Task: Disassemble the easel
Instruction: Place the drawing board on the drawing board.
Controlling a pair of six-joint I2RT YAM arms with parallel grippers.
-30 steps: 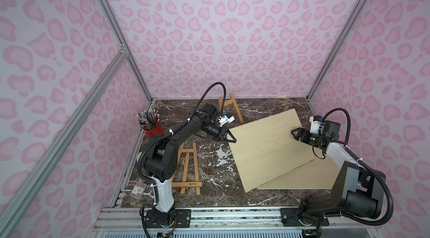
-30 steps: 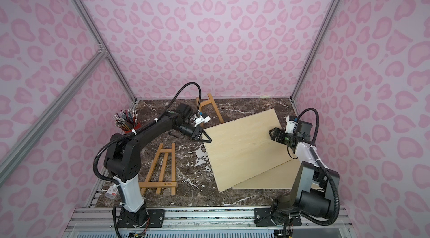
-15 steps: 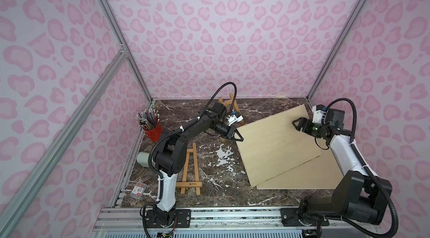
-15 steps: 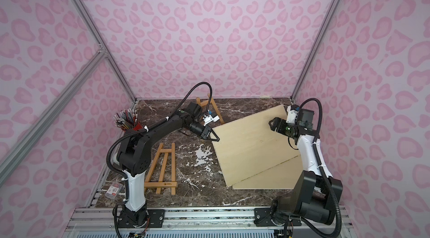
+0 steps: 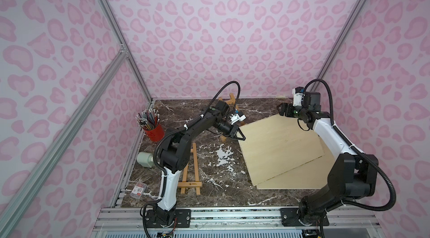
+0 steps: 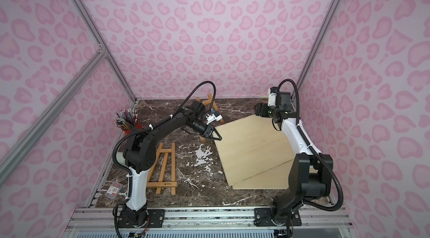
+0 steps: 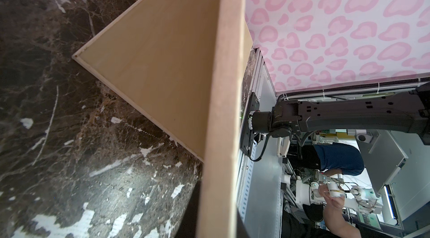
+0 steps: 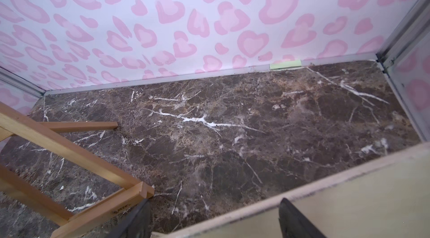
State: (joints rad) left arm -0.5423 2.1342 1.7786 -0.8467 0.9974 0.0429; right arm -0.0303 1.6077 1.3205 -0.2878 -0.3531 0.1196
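Since a second ago the upper board (image 5: 279, 146) has shifted a little toward the right arm's side, the left gripper (image 5: 240, 136) going with it. The right gripper (image 5: 281, 110) has drawn back along the board toward the rear wall.

The dark marble table (image 5: 209, 192) carries everything. The upper board overlaps a lower board (image 5: 302, 178) that lies flat on the right half. In the left wrist view the upper board's edge (image 7: 223, 109) runs well above the flat one (image 7: 158, 62).

The left gripper is clamped narrow on the upper board's corner nearest the table's middle. The right gripper sits at the board's far corner with its jaws spread wide. In its wrist view one finger (image 8: 295, 220) shows in front of the board's face and the other stands off its edge, so nothing is gripped there.

The standing easel (image 5: 232, 99) stands upright at the back, behind the left forearm and just beside the gripped corner. A flat easel (image 5: 192, 178) lies by the left arm's base.

At the left edge stand a red cup of pencils (image 5: 153, 129), a grey-green bottle (image 5: 144, 159) and a small clear box (image 5: 139, 189).
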